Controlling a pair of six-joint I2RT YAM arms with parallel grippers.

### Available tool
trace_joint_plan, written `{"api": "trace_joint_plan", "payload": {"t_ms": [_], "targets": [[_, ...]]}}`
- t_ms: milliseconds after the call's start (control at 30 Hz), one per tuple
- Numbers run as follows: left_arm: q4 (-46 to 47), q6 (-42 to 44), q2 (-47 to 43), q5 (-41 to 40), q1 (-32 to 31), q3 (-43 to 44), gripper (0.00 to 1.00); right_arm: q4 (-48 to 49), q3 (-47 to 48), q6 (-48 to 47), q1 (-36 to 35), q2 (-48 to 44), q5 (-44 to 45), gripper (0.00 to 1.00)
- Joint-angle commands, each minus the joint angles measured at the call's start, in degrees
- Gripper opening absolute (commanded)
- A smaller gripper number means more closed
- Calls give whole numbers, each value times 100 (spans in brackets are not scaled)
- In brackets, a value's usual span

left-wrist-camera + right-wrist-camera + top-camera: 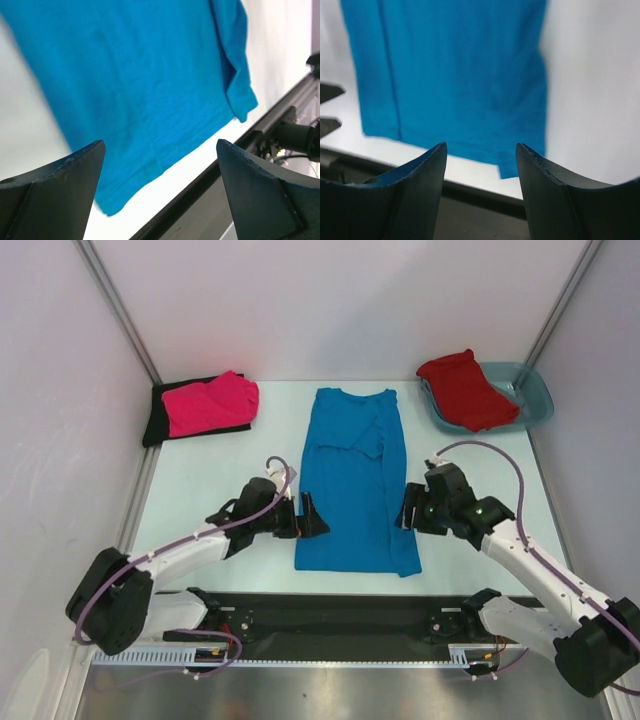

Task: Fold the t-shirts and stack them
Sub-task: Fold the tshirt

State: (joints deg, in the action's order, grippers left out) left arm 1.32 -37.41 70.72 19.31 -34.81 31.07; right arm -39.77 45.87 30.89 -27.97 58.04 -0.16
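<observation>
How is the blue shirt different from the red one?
The blue t-shirt lies flat on the table, its sides folded in to make a long strip. The red t-shirt is bunched up in a heap. The blue one is in the middle of the table, while the red one rests in the teal tub at the far right. Both are plain, one-coloured cloth.

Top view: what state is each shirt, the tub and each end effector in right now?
Blue shirt: flat on the table, sleeves folded in, unheld.
Black shirt: flat, bottom of the far-left pile.
Pink shirt: folded, lying on it.
Tub: upright.
Red shirt: crumpled, in it.
Left end effector: open, empty.
Right end effector: open, empty.
</observation>
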Motion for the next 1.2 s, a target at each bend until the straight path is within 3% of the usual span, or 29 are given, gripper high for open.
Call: {"api": "trace_joint_plan", "payload": {"t_ms": [0, 167, 367, 733, 1167], "targets": [[-262, -337, -759, -935, -123, -346, 100, 776, -314, 391, -497, 127, -624, 63], [-1157, -636, -2120, -2560, -123, -462, 100, 1874, -325, 339, -684, 900, -835, 63], [-1837, -592, -3151, -3319, -123, -347, 100, 3211, -482, 610, -816, 1525, -1723, 60], [-1811, -575, -2994, -2995, -123, -426, 100, 4845, -921, 1524, -1711, 2492, -2277, 54], [-1934, -575, -3442, -2880, -123, -699, 100, 5725, -1282, 2157, -2275, 2985, -1838, 50]]}}
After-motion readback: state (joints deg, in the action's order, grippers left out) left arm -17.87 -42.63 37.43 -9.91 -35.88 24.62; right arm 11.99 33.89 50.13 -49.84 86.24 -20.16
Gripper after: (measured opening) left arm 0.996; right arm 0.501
